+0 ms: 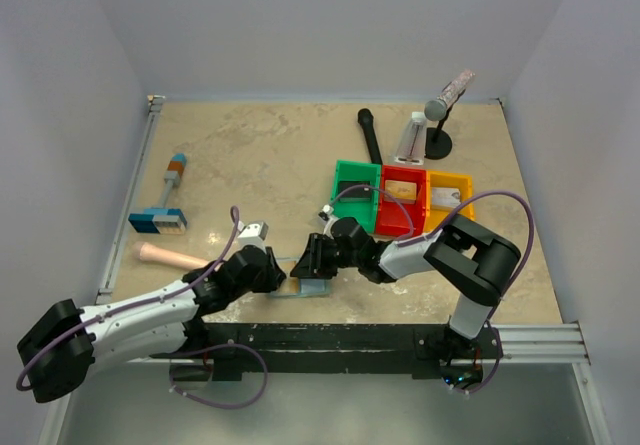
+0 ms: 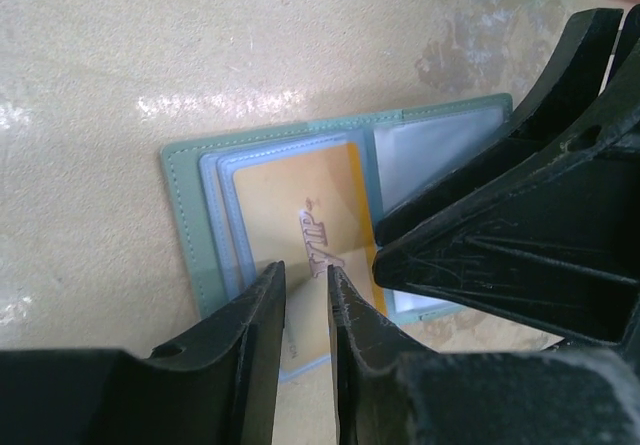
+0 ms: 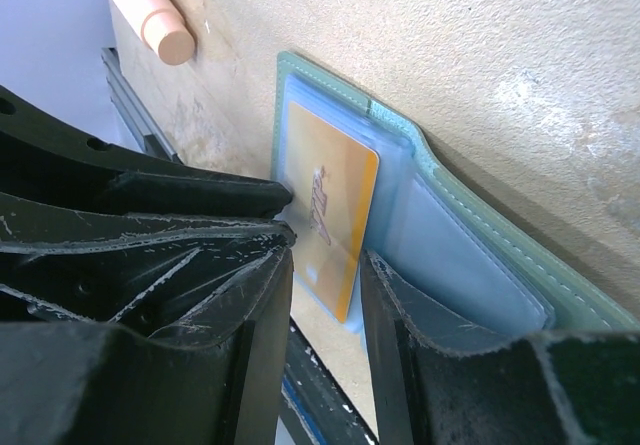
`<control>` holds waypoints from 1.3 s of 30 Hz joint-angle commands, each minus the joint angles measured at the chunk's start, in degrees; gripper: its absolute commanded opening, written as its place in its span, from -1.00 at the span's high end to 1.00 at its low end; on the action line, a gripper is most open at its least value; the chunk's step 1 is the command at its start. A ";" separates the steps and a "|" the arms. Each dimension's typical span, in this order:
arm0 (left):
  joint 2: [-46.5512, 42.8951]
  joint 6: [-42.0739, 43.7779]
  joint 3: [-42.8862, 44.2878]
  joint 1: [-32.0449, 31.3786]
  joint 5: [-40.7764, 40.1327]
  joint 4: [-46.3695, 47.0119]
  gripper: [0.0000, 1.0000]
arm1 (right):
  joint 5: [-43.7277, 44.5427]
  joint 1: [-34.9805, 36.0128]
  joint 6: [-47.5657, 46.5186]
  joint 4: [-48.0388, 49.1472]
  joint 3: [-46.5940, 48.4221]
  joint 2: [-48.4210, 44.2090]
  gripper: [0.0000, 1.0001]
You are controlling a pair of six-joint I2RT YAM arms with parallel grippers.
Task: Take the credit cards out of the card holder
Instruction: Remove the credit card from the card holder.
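Note:
The grey-blue card holder [image 1: 312, 287] lies open at the table's front edge, and shows in the left wrist view [image 2: 190, 225] and the right wrist view [image 3: 470, 215]. A tan-orange card [image 2: 290, 195] lies inside its left sleeve. My left gripper [image 2: 306, 270] has its fingers a narrow gap apart, tips over this card, which lies flat beneath. My right gripper [image 3: 325, 265] is open, with one finger [image 3: 400, 305] on the holder's right panel. A dark card [image 1: 352, 189], a tan card [image 1: 402, 190] and a pale card [image 1: 447, 197] lie in the bins.
Green [image 1: 340, 210], red [image 1: 392, 227] and yellow [image 1: 468, 187] bins stand right of centre. A blue-and-orange block tool [image 1: 160, 215] and a wooden dowel [image 1: 170, 257] lie at the left. A black stick [image 1: 370, 135] and a stand [image 1: 438, 130] are at the back. The black rail [image 1: 350, 335] runs just below the holder.

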 commanded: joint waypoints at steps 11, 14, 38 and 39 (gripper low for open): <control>-2.45 0.85 1.11 0.06 -2.74 -8.03 0.48 | -0.99 -0.17 -0.57 -0.19 2.11 0.76 0.24; -0.95 0.94 1.19 0.06 -2.74 -7.33 0.50 | -1.25 -0.17 -1.00 -1.42 2.64 0.59 0.24; 5.21 1.12 -0.74 0.06 -1.25 -1.97 0.58 | -1.34 -0.17 -3.21 -5.05 4.05 0.23 0.18; 5.47 1.12 -0.74 0.06 -1.16 -1.88 0.58 | -2.04 -0.17 -2.85 -3.37 3.70 0.49 0.18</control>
